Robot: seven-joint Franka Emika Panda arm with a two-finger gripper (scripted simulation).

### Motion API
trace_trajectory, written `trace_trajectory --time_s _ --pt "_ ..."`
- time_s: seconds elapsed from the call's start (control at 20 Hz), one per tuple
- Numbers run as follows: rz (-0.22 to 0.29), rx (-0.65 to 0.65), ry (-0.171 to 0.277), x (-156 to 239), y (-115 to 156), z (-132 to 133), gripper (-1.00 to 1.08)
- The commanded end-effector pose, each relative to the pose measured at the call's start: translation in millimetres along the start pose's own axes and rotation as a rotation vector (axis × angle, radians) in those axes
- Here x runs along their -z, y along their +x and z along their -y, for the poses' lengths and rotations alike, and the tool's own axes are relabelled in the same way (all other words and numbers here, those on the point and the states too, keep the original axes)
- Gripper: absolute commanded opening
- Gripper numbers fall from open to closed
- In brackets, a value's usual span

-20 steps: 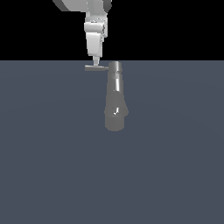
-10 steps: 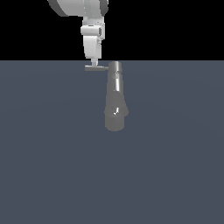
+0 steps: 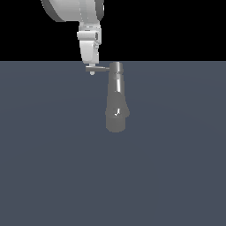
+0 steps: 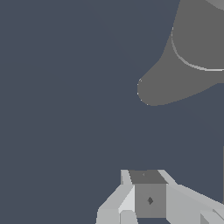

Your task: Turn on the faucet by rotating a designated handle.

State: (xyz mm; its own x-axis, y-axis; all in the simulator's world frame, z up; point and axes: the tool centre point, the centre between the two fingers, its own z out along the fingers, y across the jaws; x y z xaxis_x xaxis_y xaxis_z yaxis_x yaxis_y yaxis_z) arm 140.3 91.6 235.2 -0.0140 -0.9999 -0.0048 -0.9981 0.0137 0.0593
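Note:
The faucet [image 3: 116,106] is a shiny grey cylinder lying on the dark floor, with its wider rounded end toward the camera. Its handle [image 3: 100,68], a thin grey rod, juts from the narrow far end toward the exterior view's left. My gripper [image 3: 92,70] hangs straight down over the rod's outer tip and touches it, fingers together and holding nothing. In the wrist view the gripper [image 4: 142,177] looks shut, and the faucet [image 4: 192,52] shows only as a broad grey shape. The handle shows there only as a thin grey sliver at the right edge.
A flat dark grey floor [image 3: 53,167] spreads around the faucet. The white arm [image 3: 77,11] comes down from the top of the exterior view, with black background behind it.
The gripper has shifted slightly toward the exterior view's left along the handle, and the arm's upper body has come further into view. The faucet and handle look the same.

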Motion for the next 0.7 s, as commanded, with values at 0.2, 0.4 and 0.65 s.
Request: trace_trajectory --time_s 0.2,0.4,0.65 --pt "-0.002 0.001 -0.001 1.2 -0.4 -4.3 -1.00" --pt "-0.002 0.001 -0.001 4.6 -0.5 -12.6 -1.00" --pt "-0.002 0.001 -0.001 9.0 -0.7 -23.2 -1.00"
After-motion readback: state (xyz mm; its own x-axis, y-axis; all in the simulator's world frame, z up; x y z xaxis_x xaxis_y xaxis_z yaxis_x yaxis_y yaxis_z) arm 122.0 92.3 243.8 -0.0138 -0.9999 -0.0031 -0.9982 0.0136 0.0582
